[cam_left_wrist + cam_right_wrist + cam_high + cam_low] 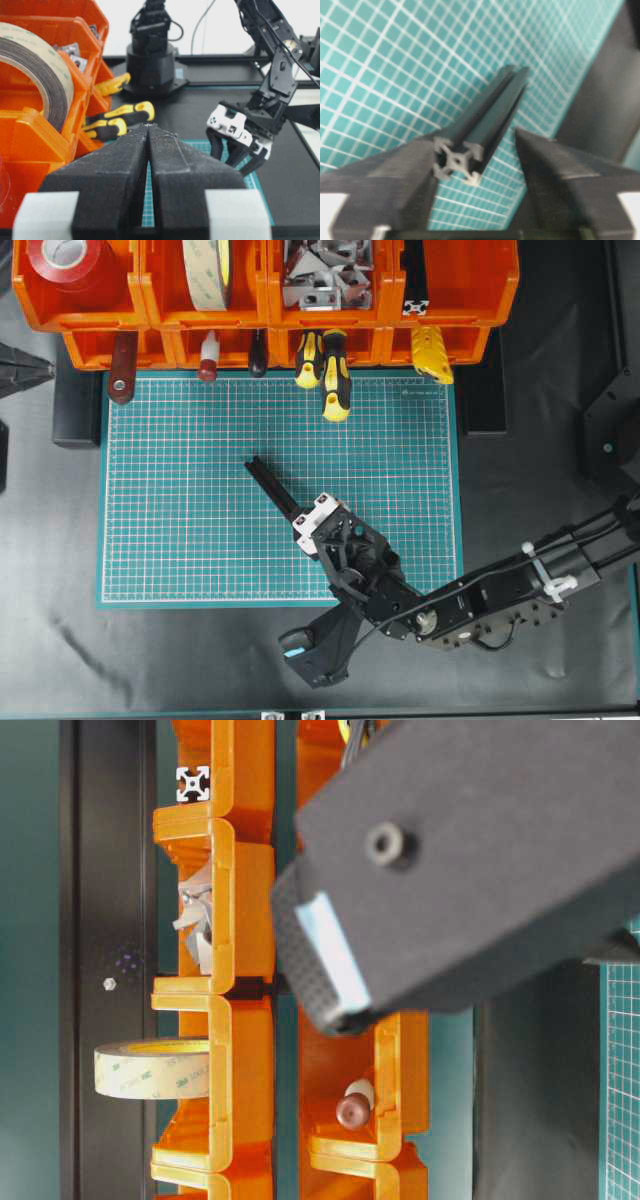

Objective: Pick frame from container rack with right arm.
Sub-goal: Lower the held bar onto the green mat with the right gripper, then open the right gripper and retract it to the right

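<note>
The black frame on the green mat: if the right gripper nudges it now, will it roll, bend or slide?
The frame probably won't roll: its cut end is square. It looks like rigid slotted metal, so bending seems unlikely. It lies on the flat mat with a gap to one finger of the right gripper, so a nudge would likely slide or pivot it.

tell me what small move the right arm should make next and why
Probably lift the right end effector clear of the slim black aluminium extrusion bar. Its jaws stand apart, with a gap between the bar and one finger, and the bar stretches out over the green cutting mat, well away from the orange plastic bin rack.
</note>
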Tool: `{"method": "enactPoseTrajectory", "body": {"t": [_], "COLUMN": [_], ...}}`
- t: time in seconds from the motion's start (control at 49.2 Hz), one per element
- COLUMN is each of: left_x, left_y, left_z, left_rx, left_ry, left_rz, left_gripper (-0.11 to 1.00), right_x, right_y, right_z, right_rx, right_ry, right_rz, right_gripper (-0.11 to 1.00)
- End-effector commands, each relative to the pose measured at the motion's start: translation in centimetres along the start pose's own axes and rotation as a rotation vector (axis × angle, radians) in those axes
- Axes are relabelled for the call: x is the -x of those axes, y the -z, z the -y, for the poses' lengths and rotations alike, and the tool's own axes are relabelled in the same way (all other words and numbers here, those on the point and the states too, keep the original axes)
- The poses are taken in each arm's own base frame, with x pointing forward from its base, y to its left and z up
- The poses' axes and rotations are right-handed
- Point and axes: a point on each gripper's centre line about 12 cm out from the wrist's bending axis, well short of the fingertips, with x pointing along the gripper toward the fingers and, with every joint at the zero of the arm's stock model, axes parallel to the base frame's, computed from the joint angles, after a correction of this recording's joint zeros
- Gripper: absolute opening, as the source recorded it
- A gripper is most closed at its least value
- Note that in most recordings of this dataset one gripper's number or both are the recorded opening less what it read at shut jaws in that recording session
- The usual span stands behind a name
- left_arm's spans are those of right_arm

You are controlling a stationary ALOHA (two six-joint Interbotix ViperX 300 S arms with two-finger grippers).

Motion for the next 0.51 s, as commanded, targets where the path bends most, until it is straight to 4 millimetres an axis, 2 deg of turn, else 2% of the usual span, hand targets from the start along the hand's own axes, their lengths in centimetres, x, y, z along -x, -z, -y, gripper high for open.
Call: {"method": "enactPoseTrajectory", "body": {"t": [0.0,0.102,0.183,0.488], "left_x": [-0.1,-0.1,-0.1,-0.1], "left_y": [-0.7,-0.6,-0.6,-0.6], "left_z": [0.0,0.0,0.0,0.0], "left_rx": [-0.003,-0.005,-0.003,-0.005], "left_ry": [-0.002,-0.002,-0.002,-0.002], "left_rz": [0.018,0.017,0.015,0.015], "left_gripper": [0.0,0.0,0.0,0.0], "right_x": [0.5,0.4,0.4,0.4], "right_y": [-0.1,0.0,0.2,0.1], "right_z": [0.2,-0.2,-0.5,-1.7], "right_rx": [-0.032,-0.042,-0.056,-0.185], "right_ry": [-0.018,-0.041,-0.061,-0.195], "right_rz": [0.025,0.026,0.023,0.023], "right_gripper": [0.64,0.75,0.8,0.82]}}
